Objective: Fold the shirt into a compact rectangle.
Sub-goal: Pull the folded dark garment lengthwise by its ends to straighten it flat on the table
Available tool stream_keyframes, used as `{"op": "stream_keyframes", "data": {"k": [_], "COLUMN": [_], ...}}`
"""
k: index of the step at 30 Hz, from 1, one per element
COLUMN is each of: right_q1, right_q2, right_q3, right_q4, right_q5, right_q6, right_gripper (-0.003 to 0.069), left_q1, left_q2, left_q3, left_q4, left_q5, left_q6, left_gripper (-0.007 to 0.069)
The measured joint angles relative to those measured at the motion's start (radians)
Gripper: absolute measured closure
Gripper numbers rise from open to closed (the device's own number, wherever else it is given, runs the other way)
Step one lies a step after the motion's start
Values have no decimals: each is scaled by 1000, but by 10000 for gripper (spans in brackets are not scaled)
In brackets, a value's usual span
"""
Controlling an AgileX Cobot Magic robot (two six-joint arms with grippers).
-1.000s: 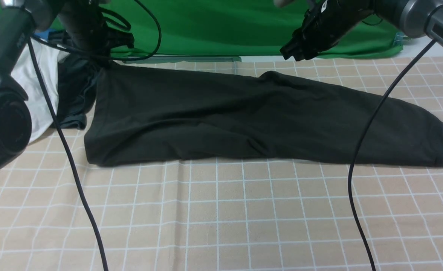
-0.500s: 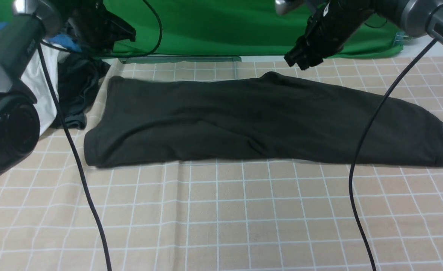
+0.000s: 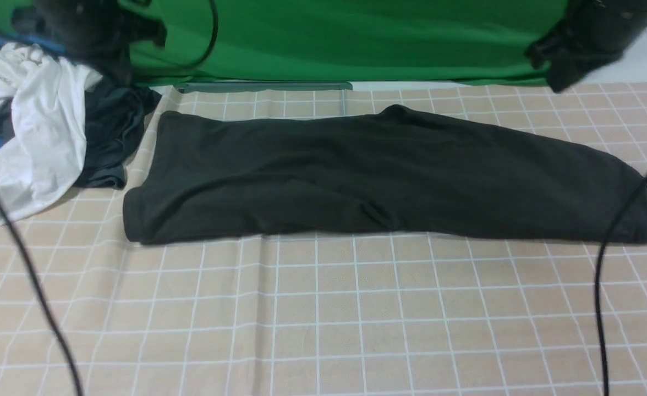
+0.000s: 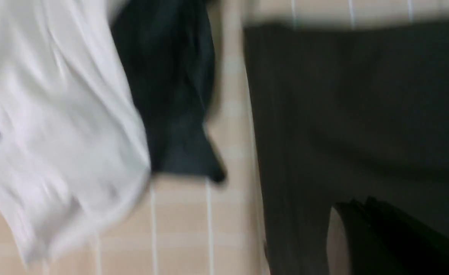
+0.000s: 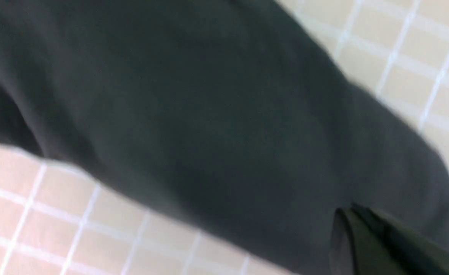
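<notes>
Claws drawn outward, black shirt (image 3: 323, 176) unmoved, spread wide, shallowly creased

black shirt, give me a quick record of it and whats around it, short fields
item: black shirt
state: long folded strip, not yet a compact rectangle
surface: light checked cloth
surface creases: visible near the middle
robot's left of shirt: dark garment, then white garment
behind: green cloth
left gripper: shut, holding nothing
right gripper: shut, holding nothing

Black shirt (image 3: 323, 170) – beige cloth (image 3: 323, 308), white grid – green backdrop (image 3: 356, 41), white garment (image 3: 48, 121).
</notes>
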Motion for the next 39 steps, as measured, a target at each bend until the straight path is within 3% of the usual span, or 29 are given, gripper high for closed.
{"op": "stream_keyframes", "data": {"k": [4,6,10,13,22,25,27,29,33,34,35,37,39], "right_q1": [-37,-46,-46,-46,-46,-46,-46,-46,-46,-46,-49,-59,-83], "right_q2": [-83,-137,-182,-190,-190,-190,-190,-190,-190,-190,-190,-190,-190], "right_q3": [148,234,322,351,354,354,354,354,354,354,354,354,355], "right_q4": [16,22,38,63,73,73,74,74,73,72,61,50,49], "right_q5": [4,-8,-62,-90,-107,-107,-107,-107,-100,-98,-91,-71,-51], "right_q6": [-16,-38,-50,-53,-61,-78,-80,-83,-83,-83,-75,-46,-10], "right_gripper": [620,620,620,620,620,620,620,620,620,620,620,620,620], "left_q1": [0,0,0,0,0,0,0,0,0,0,1,1,1], "left_q2": [-157,-251,-301,-291,-164,-121,-101,-86,-76,-76,-75,-75,-82], "left_q3": [308,536,700,754,761,761,761,761,761,761,761,750,738], "left_q4": [-6,-7,-7,-7,-19,-57,-82,-100,-113,-113,-110,-110,-102], "left_q5": [-139,-300,-466,-534,-670,-696,-708,-718,-722,-721,-710,-684,-646], "left_q6": [-65,-101,-106,-106,-124,-124,-121,-107,-79,-76,-52,-38,-28], "left_gripper": [606,606,593,500,46,-9,-1,59,323,360,491,568,587]}}
